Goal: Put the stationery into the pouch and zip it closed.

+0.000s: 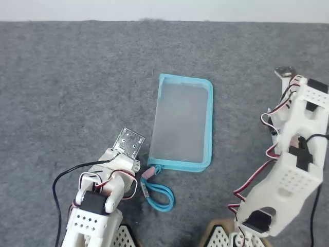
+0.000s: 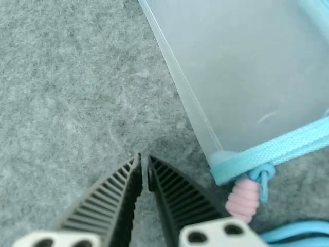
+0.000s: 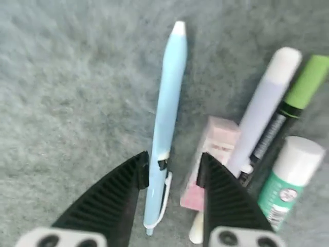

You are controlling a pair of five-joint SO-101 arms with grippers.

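Right tool (image 3: 173,163) open astride light-blue plastic pen (image 3: 167,103): likely light, stiff, slippery, so grip mid-barrel. Left tool (image 2: 144,162) closed, empty, beside translucent teal-trimmed pouch (image 2: 241,67).

High camera overhead; close left wrist shares pouch (image 1: 182,123).

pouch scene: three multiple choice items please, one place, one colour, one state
1. Where is the pink zipper pull? A) pouch corner by the left gripper B) inside the pouch C) pouch's far corner
2. Colour of the pen between the fingers of the right gripper? A) red B) light blue C) black
3. The left gripper's fingers are: A) wide open B) shut on the pouch C) shut, empty

A: it hangs beside the left fingers. B: pale blue barrel. C: tips nearly meet, nothing between.
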